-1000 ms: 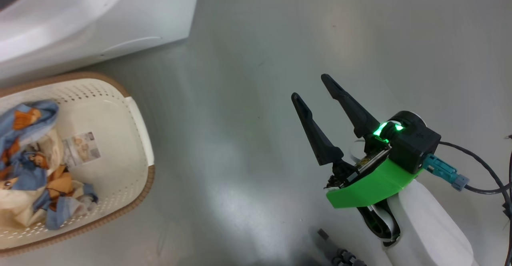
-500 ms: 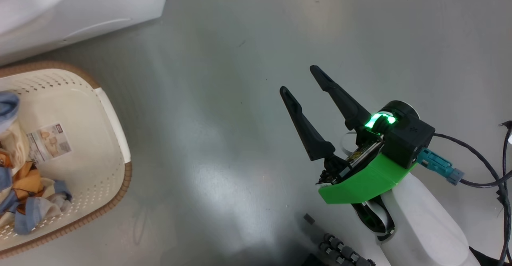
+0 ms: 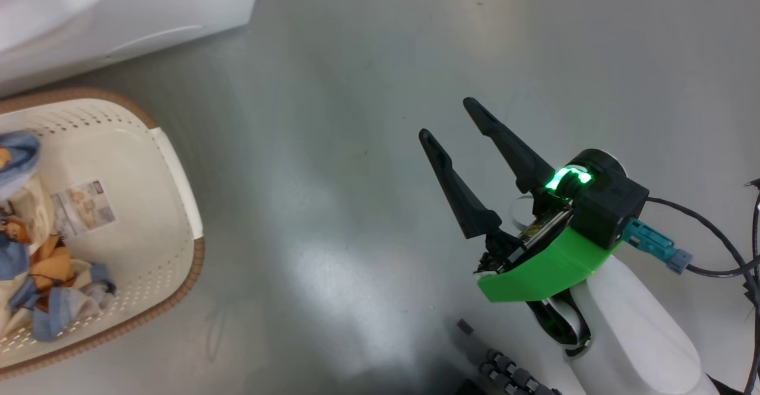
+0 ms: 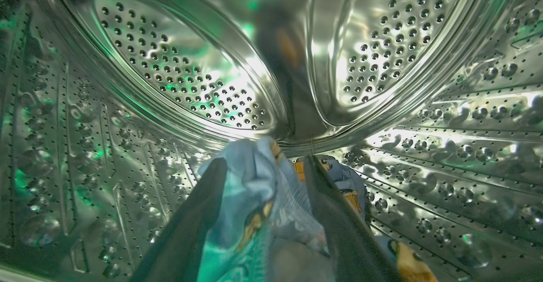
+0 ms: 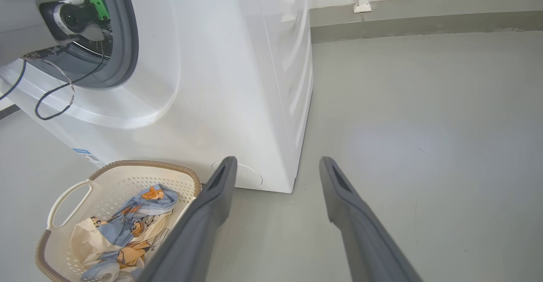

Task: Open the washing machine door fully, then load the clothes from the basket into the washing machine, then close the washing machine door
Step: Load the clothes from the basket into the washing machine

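My left gripper (image 4: 265,163) is inside the steel drum (image 4: 178,82), jaws spread, and a blue bear-print cloth (image 4: 254,197) sags loose between them: I judge this the loading step. More clothes (image 3: 53,264) lie in the basket (image 3: 178,175) beside the washing machine (image 3: 119,15). My right gripper (image 3: 446,118) hovers over the floor (image 3: 356,205), jaws released, empty. Next, withdraw without dragging the cloth out.

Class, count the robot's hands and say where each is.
2. The left hand is inside the drum, blue cloth between its fingers; the right hand is open above the floor.
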Available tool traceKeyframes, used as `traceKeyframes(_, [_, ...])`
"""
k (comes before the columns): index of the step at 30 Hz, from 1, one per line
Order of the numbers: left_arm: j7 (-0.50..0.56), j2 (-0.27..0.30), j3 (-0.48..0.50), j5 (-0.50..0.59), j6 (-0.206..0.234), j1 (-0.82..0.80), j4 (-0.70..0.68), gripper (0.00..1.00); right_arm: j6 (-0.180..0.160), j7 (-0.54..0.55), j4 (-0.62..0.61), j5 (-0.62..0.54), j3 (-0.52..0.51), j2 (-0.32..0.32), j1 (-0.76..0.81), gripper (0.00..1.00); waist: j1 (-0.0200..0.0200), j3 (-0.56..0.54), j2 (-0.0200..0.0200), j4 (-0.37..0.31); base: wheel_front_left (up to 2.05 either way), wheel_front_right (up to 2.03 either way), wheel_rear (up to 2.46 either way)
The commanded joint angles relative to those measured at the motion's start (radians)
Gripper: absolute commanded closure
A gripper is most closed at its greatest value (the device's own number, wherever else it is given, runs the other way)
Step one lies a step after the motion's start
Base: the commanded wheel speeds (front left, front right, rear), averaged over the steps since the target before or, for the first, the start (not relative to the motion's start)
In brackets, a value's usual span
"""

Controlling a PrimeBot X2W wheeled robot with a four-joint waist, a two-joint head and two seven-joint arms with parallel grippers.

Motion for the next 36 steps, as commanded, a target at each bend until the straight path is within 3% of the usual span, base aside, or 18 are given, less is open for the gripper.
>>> traceKeyframes(1, [-0.012,0.037,0.017,-0.007,-0.005,-0.016,-0.016,0.0,0.002,-0.012,-0.019,0.014,0.014,-0.006,0.017,0.0,0.0,-0.009,-0.0001,0.009,0.0,0.0,0.0])
traceKeyframes(13, [-0.12,-0.008,0.035,-0.066,-0.016,0.122,-0.005,0.0,0.002,-0.012,-0.008,-0.008,-0.033,-0.029,0.065,0.0,0.0,-0.105,-0.0001,0.069,0.0,0.0,0.0])
traceKeyframes(21, [-0.172,-0.052,0.057,-0.126,-0.002,0.33,-0.109,0.0,0.002,-0.012,-0.003,-0.027,-0.074,-0.035,0.115,0.0,0.0,-0.186,-0.0001,0.11,0.0,0.0,0.0])
traceKeyframes(27, [-0.201,-0.055,0.072,-0.142,0.044,0.546,-0.296,0.0,0.002,-0.012,-0.003,-0.044,-0.099,-0.036,0.154,0.0,0.0,-0.248,-0.0001,0.136,0.0,0.0,0.0])
traceKeyframes(36, [-0.217,-0.057,0.085,-0.122,0.182,0.95,-0.665,0.0,0.002,-0.012,0.001,-0.067,-0.136,-0.038,0.213,0.0,0.0,-0.351,-0.0001,0.167,0.0,0.0,0.0])
